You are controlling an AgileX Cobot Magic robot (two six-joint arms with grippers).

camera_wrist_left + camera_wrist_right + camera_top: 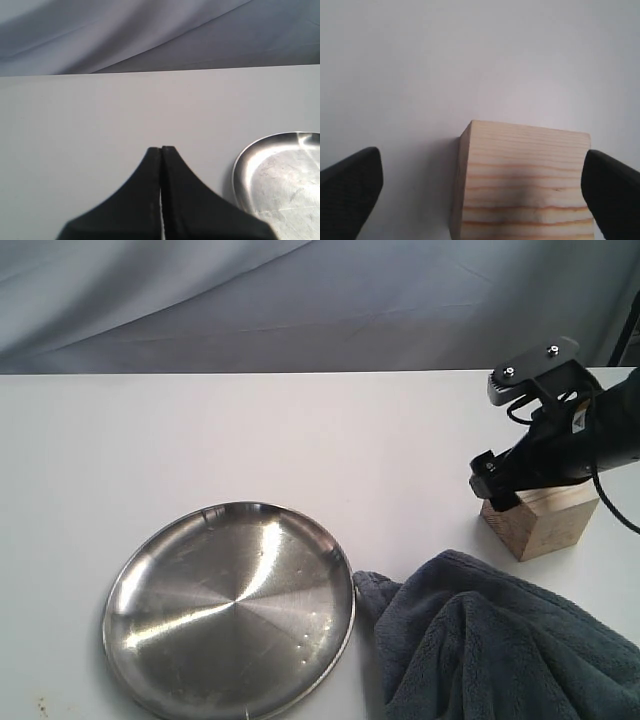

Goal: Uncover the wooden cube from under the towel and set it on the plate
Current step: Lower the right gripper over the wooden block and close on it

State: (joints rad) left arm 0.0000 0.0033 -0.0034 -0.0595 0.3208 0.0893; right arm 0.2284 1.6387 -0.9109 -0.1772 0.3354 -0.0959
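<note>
On white table, grey drape behind | left tool closed | right tool spread astride wooden cube

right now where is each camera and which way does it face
Exterior: off the arms, looking down on the table, plate, towel and wooden cube; right gripper at the cube.
Left wrist: on the left arm, facing along the table; shut left gripper, plate edge.
Right wrist: on the right arm, facing the cube between its open fingers.
Shared: exterior and right wrist, the cube; exterior and left wrist, the plate.
</note>
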